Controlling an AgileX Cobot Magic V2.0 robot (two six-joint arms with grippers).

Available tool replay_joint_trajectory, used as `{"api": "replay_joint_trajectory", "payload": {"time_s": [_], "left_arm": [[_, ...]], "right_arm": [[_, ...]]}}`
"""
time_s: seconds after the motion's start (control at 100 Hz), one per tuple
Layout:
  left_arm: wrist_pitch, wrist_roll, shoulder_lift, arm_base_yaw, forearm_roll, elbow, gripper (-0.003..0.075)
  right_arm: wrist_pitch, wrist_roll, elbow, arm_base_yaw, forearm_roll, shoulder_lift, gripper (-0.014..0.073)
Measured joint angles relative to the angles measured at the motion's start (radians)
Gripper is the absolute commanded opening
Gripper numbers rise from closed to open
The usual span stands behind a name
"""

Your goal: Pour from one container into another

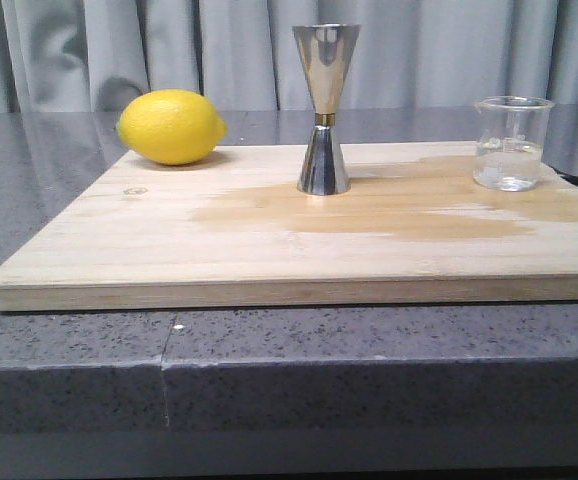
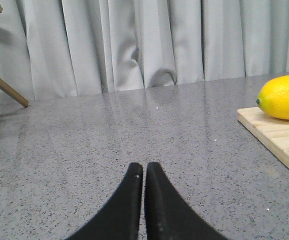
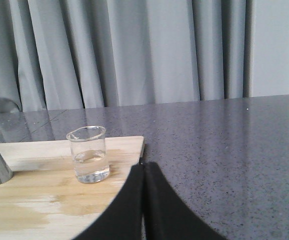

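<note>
Black left pincer, right pincer closed, empty.

No legible text, brand, number or sign is found in any view. The glass beaker carries faint pale printed markings on its wall, seen in the front view, but they are too small and washed out to read; in the right wrist view the same beaker shows no readable print either. The steel jigger bears a thin gold band at its waist and no visible engraving or scale. The wooden board shows only a small round knot mark, not lettering.
</note>
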Motion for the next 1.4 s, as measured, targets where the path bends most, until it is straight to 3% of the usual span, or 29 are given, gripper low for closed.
{"api": "replay_joint_trajectory", "payload": {"time_s": [1.2,1.4], "left_arm": [[-0.044,0.000,0.000,0.000,-0.048,0.000,-0.0019],[-0.032,0.000,0.000,0.000,-0.059,-0.027,-0.0019]], "right_arm": [[-0.015,0.000,0.000,0.000,0.000,0.000,-0.0075],[0.092,0.000,-0.042,0.000,0.000,0.000,-0.0075]]}}
